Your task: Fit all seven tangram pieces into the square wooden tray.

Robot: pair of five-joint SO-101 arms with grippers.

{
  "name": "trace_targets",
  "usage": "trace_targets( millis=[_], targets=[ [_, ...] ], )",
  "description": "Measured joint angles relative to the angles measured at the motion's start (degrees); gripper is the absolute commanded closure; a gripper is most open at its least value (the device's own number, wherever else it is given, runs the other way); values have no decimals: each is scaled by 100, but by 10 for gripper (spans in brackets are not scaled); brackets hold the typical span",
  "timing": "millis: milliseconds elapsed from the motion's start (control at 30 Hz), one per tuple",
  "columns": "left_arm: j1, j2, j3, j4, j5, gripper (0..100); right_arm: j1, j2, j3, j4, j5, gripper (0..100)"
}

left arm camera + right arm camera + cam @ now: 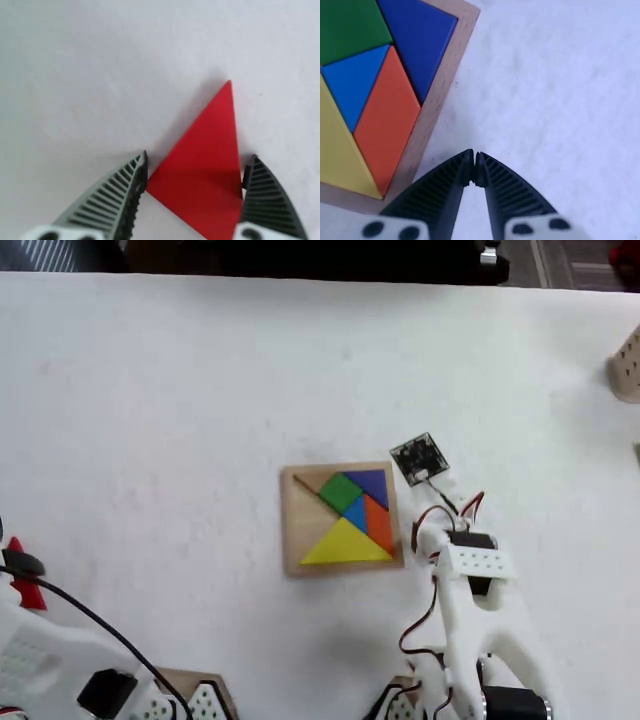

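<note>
**Red triangle pinched edge-on, well left of the tray**

Holding the red triangle in the left gripper. Spread about as wide as the piece, with one fingertip on a corner and the other along the opposite edge. Looks like contact on both sides. Cannot tell whether lifted or lying on the white table. Sitting at the near-left of the table, well apart from the square wooden tray in the middle.

Right gripper: just right of the tray rim, fully closed, tips touching, nothing in it.

Counting six pieces seated: green square, blue triangle, orange parallelogram, small blue triangle, yellow triangle and small wood-brown triangle. All packed toward the far, right and near sides, leaving bare wood on the left half.

Handling, as a guess:
- Treat as rigid, light, thin painted wood with no give and probably slick faces.
- Expect converging edges to squirt the piece toward its tip under a hard squeeze, and corner contact to let it pivot.
- Better to grip at the wide end with moderate force.
- Keep it flat when lowering. Likely to jam on the rim or neighbouring pieces rather than flex.
</note>
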State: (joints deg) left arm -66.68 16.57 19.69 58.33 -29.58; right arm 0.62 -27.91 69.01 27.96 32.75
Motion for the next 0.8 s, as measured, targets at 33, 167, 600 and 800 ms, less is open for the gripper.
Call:
trace_targets(
  millis=[33,167,600,800],
  targets=[
    [0,0,0,53,0,695,0,0,0,0,0,981],
    [-79,0,-9,158,-9,697,0,0,0,0,0,981],
    [-132,-141,352,220,-580,751,0,0,0,0,0,981],
    [-114,-158,404,281,-589,874,0,0,0,0,0,981]
  ],
)
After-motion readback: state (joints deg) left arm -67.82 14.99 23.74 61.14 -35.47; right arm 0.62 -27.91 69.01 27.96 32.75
